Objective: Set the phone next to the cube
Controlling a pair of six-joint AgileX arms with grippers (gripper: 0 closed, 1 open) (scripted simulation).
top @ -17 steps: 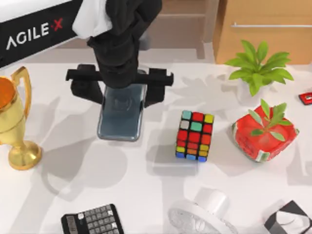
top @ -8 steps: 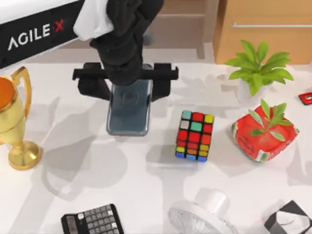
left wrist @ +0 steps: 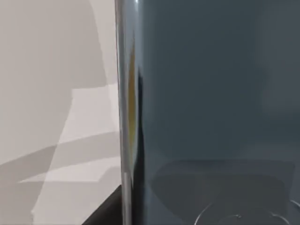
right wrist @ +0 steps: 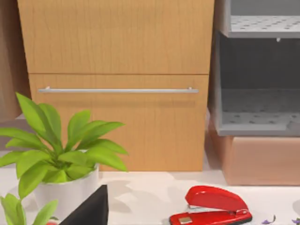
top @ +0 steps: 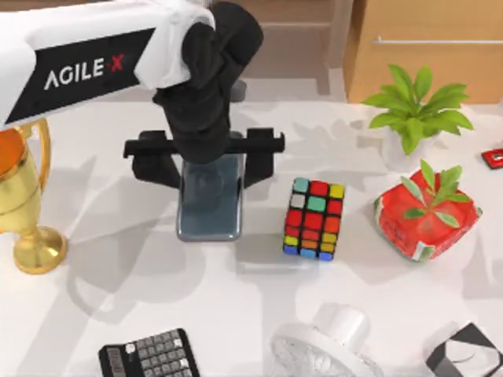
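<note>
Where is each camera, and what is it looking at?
Top view: sits above the table, looking down at the phone, the cube and my left arm with its pincer on the phone.
Left wrist view: rides my left wrist, looking close at the phone; a dark bit of finger sits at the edge.
Right wrist view: rides my right wrist, looking across at the wooden cabinet, the potted plant and the red stapler.
Shared: top and left wrist views both see the phone.
</note>
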